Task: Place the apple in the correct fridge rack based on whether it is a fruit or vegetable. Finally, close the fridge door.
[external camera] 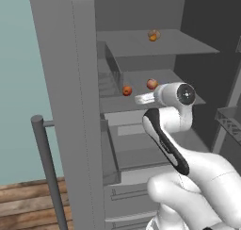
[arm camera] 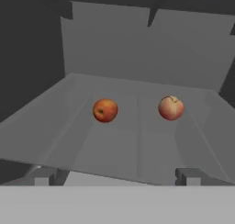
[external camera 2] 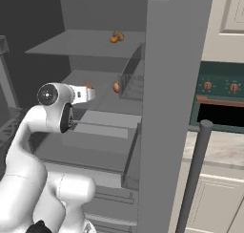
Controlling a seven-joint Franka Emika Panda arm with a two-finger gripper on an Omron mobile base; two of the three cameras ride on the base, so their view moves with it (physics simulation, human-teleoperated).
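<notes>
Fridge (external camera: 141, 7) first: gaping open straight ahead of the pincer (arm camera: 117, 175), with the fridge door (external camera: 61, 106) swinging out to its left in the left base view. Then the fridge rack (arm camera: 137, 145), a flat grey slab: lying just below and ahead of the fingertips, stretching back to the rear wall. Reaching in level over the front edge of that rack, in the left base view (external camera: 141, 99) and the right base view (external camera 2: 88, 93). Spreading the jaws as wide as they go, gripping nothing. Facing a paler pinkish fruit (arm camera: 171, 108) ahead and to the right, sitting on the same rack. Facing the apple (arm camera: 105, 110) ahead and slightly to the left, resting on the rack (external camera: 127, 90), well apart from both fingertips and beside the paler fruit without touching it.
</notes>
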